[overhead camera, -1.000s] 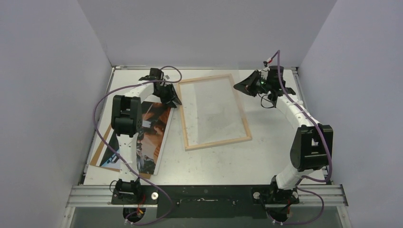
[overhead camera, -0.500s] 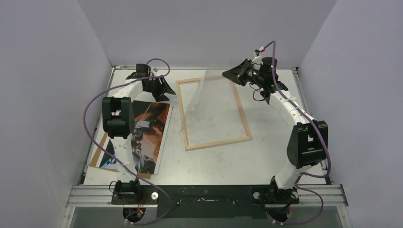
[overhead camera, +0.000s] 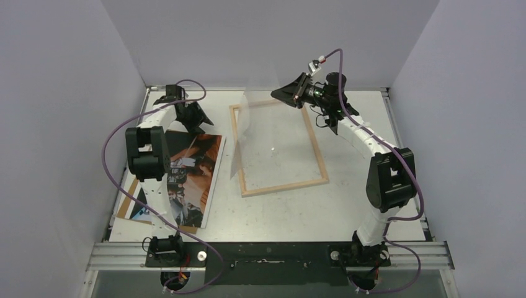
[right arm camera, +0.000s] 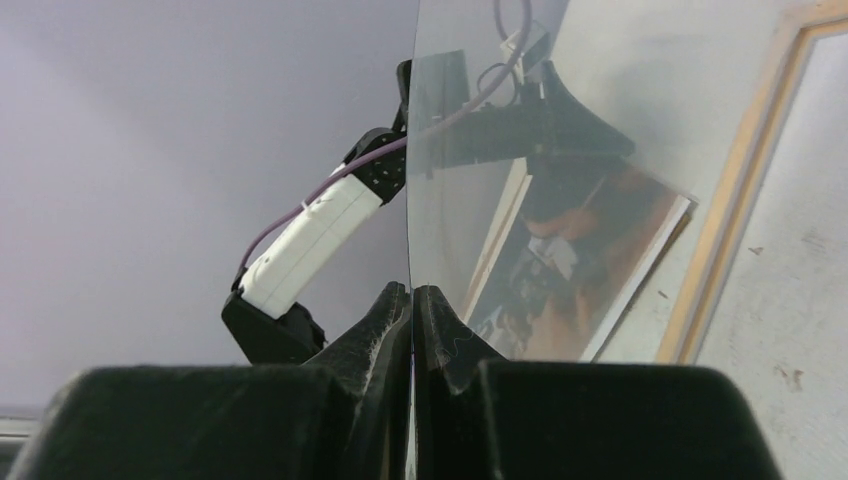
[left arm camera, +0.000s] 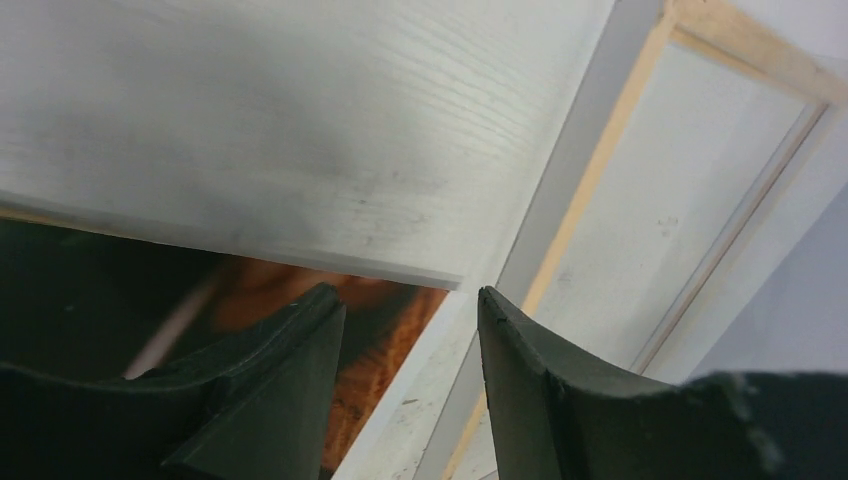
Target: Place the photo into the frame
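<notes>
Top external: right gripper [overhead camera: 275, 94] pinched on clear pane [overhead camera: 239, 139] tilted over frame [overhead camera: 285, 184]; left gripper [overhead camera: 195, 123] spread, empty.

photo [overhead camera: 200, 175] half hidden, backing board [overhead camera: 128, 200] mostly covered

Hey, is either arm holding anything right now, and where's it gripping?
The right gripper pinches the clear pane by its raised edge, above the frame. The left gripper is open, holding nothing.
</notes>
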`<action>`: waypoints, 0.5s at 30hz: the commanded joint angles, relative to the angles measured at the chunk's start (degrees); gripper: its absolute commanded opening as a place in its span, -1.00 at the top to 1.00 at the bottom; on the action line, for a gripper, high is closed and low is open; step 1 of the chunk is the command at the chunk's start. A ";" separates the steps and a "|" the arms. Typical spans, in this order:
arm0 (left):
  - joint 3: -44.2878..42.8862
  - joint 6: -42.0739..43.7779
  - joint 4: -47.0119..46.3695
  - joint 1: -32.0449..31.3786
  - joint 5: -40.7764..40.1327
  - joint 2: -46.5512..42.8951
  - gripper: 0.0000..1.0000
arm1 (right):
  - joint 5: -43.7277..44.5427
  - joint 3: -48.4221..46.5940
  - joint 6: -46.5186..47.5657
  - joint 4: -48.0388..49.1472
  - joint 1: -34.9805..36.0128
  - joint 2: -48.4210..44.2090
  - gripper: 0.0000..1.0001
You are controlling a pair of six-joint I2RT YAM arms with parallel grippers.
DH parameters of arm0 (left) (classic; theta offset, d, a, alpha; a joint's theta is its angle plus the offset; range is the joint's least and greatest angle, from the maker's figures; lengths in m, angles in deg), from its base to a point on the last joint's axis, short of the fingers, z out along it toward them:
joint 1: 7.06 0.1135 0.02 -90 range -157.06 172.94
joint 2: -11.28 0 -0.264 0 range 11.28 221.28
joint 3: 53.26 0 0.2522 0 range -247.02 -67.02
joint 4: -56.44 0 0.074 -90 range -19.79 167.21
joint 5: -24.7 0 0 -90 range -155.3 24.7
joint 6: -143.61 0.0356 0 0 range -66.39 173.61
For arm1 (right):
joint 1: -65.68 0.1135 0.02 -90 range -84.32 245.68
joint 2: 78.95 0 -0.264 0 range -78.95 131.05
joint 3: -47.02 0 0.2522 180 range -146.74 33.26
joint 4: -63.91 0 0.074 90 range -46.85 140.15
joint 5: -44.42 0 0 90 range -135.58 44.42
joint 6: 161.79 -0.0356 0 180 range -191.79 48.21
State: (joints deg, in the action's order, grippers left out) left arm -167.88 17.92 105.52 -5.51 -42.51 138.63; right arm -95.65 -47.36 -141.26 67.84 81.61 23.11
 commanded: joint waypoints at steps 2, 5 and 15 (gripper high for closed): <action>0.22 0.04 0.71 1.55 -2.82 -2.64 0.01 | -1.98 -4.87 -1.37 6.51 0.99 -1.29 1.00; 0.31 0.17 0.80 1.75 -3.15 -2.39 0.01 | -1.41 -5.44 3.20 -0.17 1.03 -1.18 1.00; 0.82 1.04 1.12 1.95 -3.29 -1.78 0.03 | 3.40 -8.52 20.30 -22.72 0.45 7.96 1.00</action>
State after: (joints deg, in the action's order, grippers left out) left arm -167.50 18.08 106.30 -3.74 -45.49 138.63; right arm -94.82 -53.79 -128.76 53.72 82.46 26.65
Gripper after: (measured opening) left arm 0.490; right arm 0.031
